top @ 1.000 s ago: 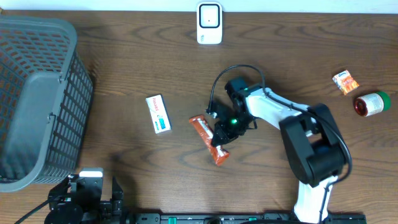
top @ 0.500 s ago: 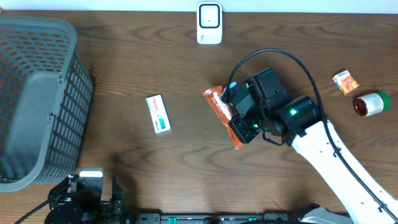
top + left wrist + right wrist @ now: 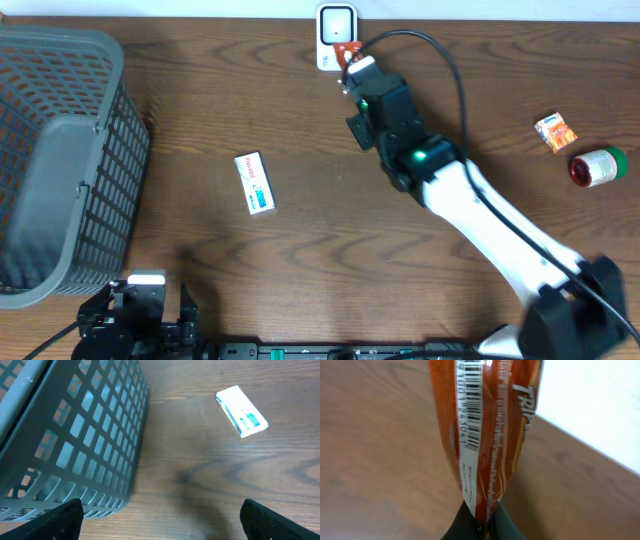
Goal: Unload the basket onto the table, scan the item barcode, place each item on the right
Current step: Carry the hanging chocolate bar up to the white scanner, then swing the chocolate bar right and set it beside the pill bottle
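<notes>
Carried up to the scanner (image 3: 337,25), my right gripper (image 3: 477,520) pinches the snack packet (image 3: 485,435) by its middle, just beside the scanner; light, floppy, slick film, so that seems the surest hold.

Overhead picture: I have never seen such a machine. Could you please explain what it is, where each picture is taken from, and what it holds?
It is a robot with two arms at a brown wooden table. One camera looks down from above; one sits on each wrist. The right gripper is shut on an orange barcoded snack wrapper, beside a white scanner. The left gripper is open and empty. Also there: a grey plastic basket, a small white box, a small orange packet.
</notes>
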Tool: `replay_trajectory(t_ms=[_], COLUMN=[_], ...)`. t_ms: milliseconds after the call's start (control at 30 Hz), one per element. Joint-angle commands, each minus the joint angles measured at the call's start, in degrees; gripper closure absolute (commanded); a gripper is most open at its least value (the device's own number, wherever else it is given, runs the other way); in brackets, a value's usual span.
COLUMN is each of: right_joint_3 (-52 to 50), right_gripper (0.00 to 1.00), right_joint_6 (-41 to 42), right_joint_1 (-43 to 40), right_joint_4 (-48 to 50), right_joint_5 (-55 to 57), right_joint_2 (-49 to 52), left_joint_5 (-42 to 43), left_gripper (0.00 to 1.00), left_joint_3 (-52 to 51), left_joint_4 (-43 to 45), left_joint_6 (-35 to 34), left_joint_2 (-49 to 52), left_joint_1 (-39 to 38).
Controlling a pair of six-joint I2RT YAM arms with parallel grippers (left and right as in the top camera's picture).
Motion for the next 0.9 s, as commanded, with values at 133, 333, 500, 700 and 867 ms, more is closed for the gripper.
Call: replay_trajectory(t_ms=[133,333,500,700,867], right_joint_3=[15.0,33.6,38.7,38.6,38.6], right_gripper=[0.99,0.99,0.99,0.99,0.99], right_joint_6=[-14.4,-45.6,-60.9,-65.7,-67.7], right_joint_1=[-2.0,-4.3,-5.2,-5.7,-5.7], right_joint_4=[9.2,22.2,30.6,29.4,26.5], right_joint_5=[7.7,21.9,25.7,26.8,27.8], right_joint_2=[14.3,34.0,43.0,45.6,47.6], left_joint_5=[0.3,0.3,0.3,0.3,0.3], left_gripper=[0.01,0.01,0.01,0.01,0.01], left_joint_3=[0.3,0.3,0.3,0.3,0.3], left_joint_4=[-0.1,-0.1,-0.1,-0.1,-0.1], left_joint_6=[-0.1,-0.1,-0.1,-0.1,-0.1], left_joint_2=[-0.3,-0.3,-0.3,-0.3,-0.3], left_joint_1=[-0.3,-0.3,-0.3,-0.3,-0.3])
